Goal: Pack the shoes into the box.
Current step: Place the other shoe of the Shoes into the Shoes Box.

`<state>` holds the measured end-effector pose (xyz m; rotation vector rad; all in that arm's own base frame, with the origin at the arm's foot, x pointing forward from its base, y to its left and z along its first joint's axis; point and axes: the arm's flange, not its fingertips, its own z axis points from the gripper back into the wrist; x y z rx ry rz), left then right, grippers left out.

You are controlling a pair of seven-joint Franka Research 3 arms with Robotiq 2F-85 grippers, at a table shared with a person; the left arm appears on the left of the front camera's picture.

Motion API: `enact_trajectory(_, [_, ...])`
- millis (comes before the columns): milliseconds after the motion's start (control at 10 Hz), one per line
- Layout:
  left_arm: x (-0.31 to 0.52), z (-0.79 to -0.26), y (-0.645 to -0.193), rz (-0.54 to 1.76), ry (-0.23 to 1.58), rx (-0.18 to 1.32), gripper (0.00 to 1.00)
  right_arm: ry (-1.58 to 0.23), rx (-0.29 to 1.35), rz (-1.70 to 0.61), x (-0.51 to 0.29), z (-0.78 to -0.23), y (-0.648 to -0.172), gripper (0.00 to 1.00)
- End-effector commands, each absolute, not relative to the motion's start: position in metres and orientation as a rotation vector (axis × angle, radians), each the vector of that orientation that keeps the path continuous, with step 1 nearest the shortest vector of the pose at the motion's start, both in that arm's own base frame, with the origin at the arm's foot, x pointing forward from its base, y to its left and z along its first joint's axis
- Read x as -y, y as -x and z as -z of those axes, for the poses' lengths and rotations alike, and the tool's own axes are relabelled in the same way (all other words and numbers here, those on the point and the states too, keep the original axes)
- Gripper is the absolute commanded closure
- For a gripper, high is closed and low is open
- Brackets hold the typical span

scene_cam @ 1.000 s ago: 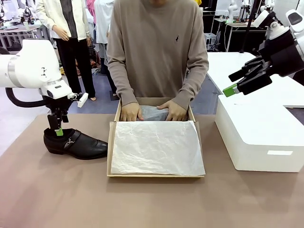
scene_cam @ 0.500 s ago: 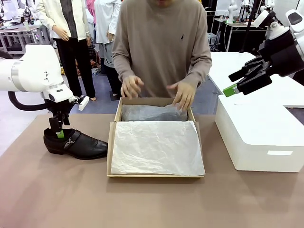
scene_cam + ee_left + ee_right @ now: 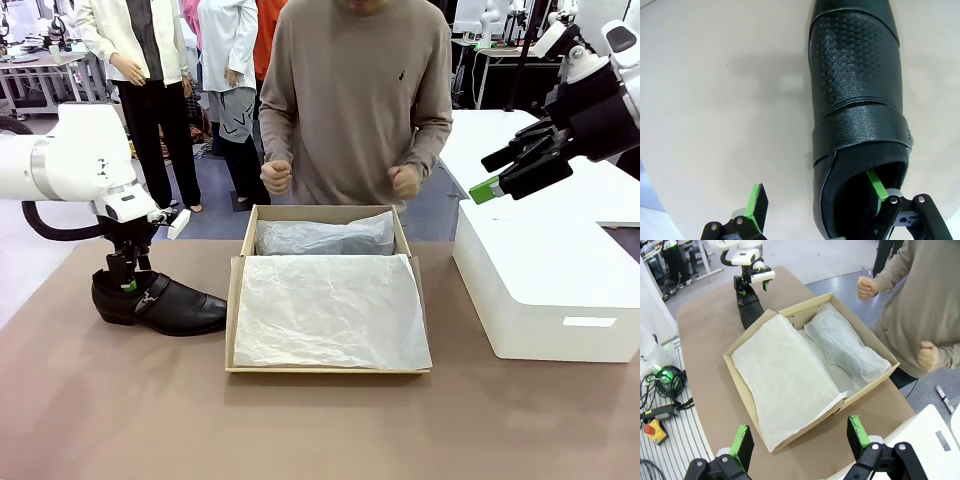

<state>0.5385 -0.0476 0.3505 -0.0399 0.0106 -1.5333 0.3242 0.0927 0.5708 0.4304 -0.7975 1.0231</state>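
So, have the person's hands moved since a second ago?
Yes. The person's hands rose out of the tan cardboard shoebox, now fisted above its far wall.

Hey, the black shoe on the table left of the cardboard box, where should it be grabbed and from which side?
Grip the shoe by its side wall at the opening, coming down from above. It stands upright on its sole, so the opening faces up: one finger fits inside, one outside. The open left end effector straddles that wall.
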Motion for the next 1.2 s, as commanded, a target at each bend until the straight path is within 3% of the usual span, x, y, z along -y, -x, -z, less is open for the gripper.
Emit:
enact_trajectory(0, [0.0439, -0.3479, -0.5390, 1.558, 0.059, 0.018, 0.00, -0.449, 0.813, -1.033, -0.0923, -0.5711, -0.3260, 0.00])
enact_trajectory(500, [0.0436, -0.3481, -0.5383, 1.568, 0.069, -0.003, 0.94, -0.449, 0.813, -1.033, -0.0923, -0.5711, -0.3260, 0.00])
enact_trajectory(600, [0.0443, -0.3489, -0.5375, 1.571, 0.065, -0.005, 1.00, -0.449, 0.813, -1.033, -0.0923, -0.5711, -0.3260, 0.00])
enact_trajectory(1100, [0.0456, -0.3513, -0.5360, 1.583, 0.048, -0.017, 1.00, -0.449, 0.813, -1.033, -0.0923, -0.5711, -0.3260, 0.00])
